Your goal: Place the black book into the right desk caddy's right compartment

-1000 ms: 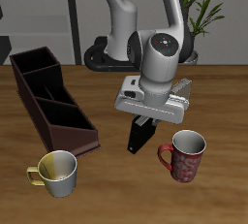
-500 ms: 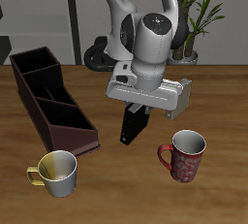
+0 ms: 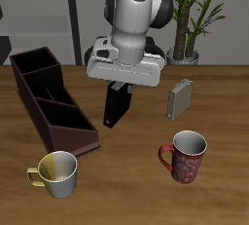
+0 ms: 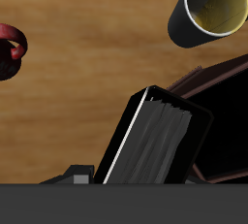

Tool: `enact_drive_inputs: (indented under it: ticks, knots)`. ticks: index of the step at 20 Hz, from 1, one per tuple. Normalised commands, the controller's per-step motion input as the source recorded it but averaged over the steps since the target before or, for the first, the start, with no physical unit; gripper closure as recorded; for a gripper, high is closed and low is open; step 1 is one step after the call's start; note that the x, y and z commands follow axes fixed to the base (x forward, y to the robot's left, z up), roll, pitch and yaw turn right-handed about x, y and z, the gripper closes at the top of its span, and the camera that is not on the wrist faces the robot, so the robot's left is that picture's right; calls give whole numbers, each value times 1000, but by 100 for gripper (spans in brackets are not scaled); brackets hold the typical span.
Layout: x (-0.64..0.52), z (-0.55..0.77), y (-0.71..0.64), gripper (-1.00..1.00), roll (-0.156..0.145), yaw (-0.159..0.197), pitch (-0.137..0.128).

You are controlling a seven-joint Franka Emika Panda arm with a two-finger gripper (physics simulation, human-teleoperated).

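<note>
Gripper (image 3: 119, 85) clamped on black book (image 3: 115, 106), book hanging mid-frame above the table (image 3: 126, 175). Right desk caddy (image 3: 51, 104) sits at frame left, its right compartment (image 3: 29, 63) at upper left; book is beside the caddy's low end, not in it.

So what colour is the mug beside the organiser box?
White and yellow mug, clearest in the exterior view.
</note>
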Motion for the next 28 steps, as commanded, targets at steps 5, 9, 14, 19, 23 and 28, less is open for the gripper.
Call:
enact_drive_inputs:
  ticks: [5,9,14,19,23,28]
  knots:
    - [-260,477,-528,100,-44,61,-51]
    - [-374,566,-639,100,-60,52,-79]
    - [-300,197,-359,100,-33,25,26]
    - [-465,114,-285,100,-31,-8,38]
    - [-402,43,-32,100,-14,2,35]
    - [-431,221,-24,100,23,46,-70]
